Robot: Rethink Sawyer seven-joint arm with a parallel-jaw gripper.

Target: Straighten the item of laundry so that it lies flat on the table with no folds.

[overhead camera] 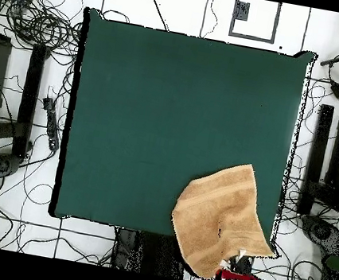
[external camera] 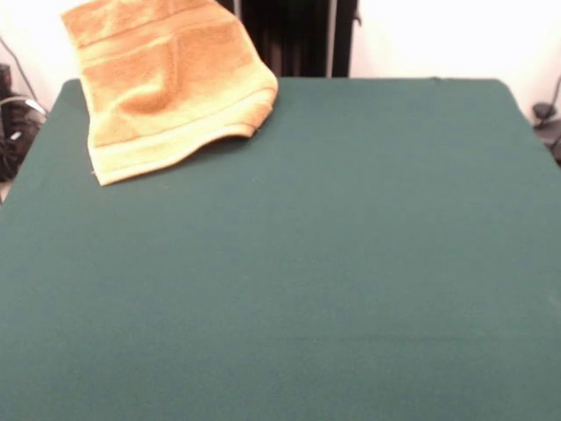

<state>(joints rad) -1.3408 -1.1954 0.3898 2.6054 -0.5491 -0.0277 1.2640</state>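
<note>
The orange-tan towel [external camera: 166,83] hangs from above at the table's far left corner in the front view. Its top runs out of the picture and its lower banded edge rests on the green table [external camera: 333,263]. In the overhead view the towel [overhead camera: 220,216] lies spread over the table's [overhead camera: 169,114] bottom right corner and beyond its edge. My gripper [overhead camera: 235,260] shows only there, at the towel's lower edge, holding it up, with the red arm [overhead camera: 239,278] just behind. The fingers are mostly hidden by the cloth.
Cables and black stands [overhead camera: 31,98] lie on the floor around the table on both sides. The robot's dark pedestal [external camera: 298,35] stands behind the far edge of the table.
</note>
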